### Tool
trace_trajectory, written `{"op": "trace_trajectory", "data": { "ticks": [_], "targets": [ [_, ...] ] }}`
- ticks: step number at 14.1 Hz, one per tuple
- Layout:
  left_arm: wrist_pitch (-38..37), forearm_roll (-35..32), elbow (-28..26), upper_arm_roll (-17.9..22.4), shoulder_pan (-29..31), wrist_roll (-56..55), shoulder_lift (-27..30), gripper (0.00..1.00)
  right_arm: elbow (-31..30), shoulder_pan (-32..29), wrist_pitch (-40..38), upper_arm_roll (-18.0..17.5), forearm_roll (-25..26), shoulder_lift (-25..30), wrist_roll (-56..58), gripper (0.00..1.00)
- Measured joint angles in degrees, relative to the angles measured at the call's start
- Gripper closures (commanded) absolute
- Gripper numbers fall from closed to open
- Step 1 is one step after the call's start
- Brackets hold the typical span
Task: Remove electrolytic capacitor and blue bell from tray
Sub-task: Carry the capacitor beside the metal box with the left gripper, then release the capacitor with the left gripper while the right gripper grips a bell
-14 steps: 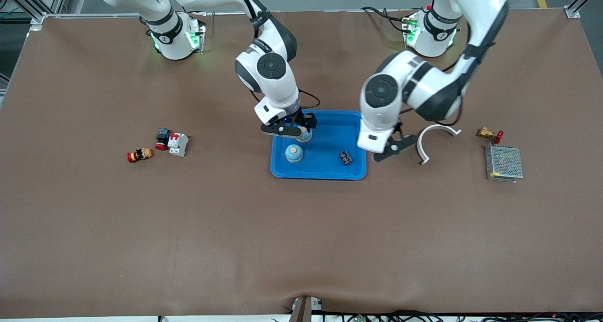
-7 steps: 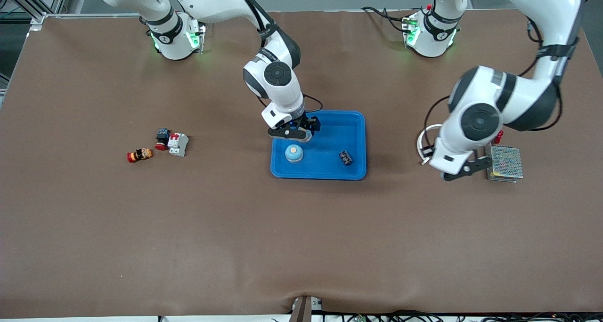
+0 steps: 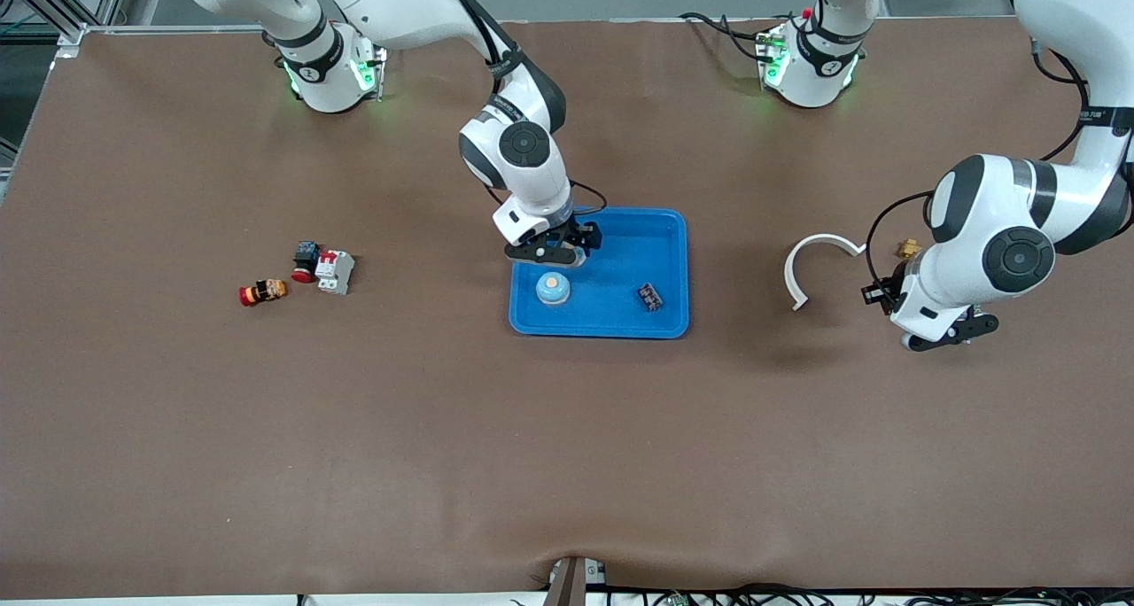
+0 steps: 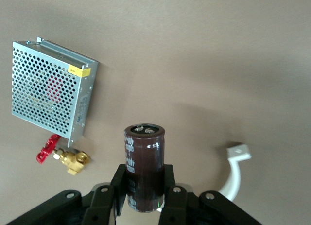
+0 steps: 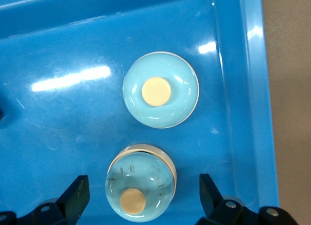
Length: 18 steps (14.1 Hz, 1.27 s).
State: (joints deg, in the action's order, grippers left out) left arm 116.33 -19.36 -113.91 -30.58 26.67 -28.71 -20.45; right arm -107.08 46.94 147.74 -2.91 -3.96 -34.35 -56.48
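At the right edge of the front view, the left gripper (image 3: pixel 946 333) hangs over the table, clenched around the dark capacitor (image 4: pixel 144 167). At centre frame, the right gripper (image 3: pixel 551 253) hovers spread wide over the blue tray (image 3: pixel 666 226), one bell (image 5: pixel 142 186) between its fingers, another bell (image 3: pixel 553 288) lower down.

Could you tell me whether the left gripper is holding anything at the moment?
Yes, the left gripper is shut on a dark brown capacitor, standing upright between its fingers.
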Motion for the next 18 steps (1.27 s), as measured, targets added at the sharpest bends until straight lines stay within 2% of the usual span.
{"op": "trace_trajectory", "data": {
  "ticks": [6,13,14,15,16,17,18],
  "targets": [
    [11.0,-5.6,-9.0,0.0,4.1,0.0,-1.7,1.00,0.5,1.0,0.0,0.0,0.1,-1.1,0.0,0.00],
    [14.0,-8.8,-10.7,0.0,6.1,0.0,-5.5,0.98,1.1,1.3,0.0,0.0,0.3,-1.9,0.0,0.00],
    [14.2,-9.8,-10.7,0.0,6.4,0.0,-5.9,0.95,1.4,1.3,0.0,0.0,0.3,-2.2,0.0,0.09],
    [14.4,-10.5,-10.7,0.0,6.8,0.0,-6.3,0.85,1.6,1.3,0.1,0.1,0.4,-2.4,0.0,0.20],
    [14.5,-10.8,-10.7,0.0,7.2,0.0,-6.6,0.71,1.6,1.3,0.1,0.1,0.4,-2.4,0.0,0.31],
    [14.5,-10.8,-10.7,-0.1,7.4,0.0,-6.7,0.58,1.6,1.3,0.1,0.1,0.5,-2.4,0.0,0.38],
    [14.5,-10.8,-10.7,-0.1,7.4,0.0,-6.7,0.34,1.6,1.3,0.1,0.1,0.5,-2.4,0.0,0.47]
  ]
}}
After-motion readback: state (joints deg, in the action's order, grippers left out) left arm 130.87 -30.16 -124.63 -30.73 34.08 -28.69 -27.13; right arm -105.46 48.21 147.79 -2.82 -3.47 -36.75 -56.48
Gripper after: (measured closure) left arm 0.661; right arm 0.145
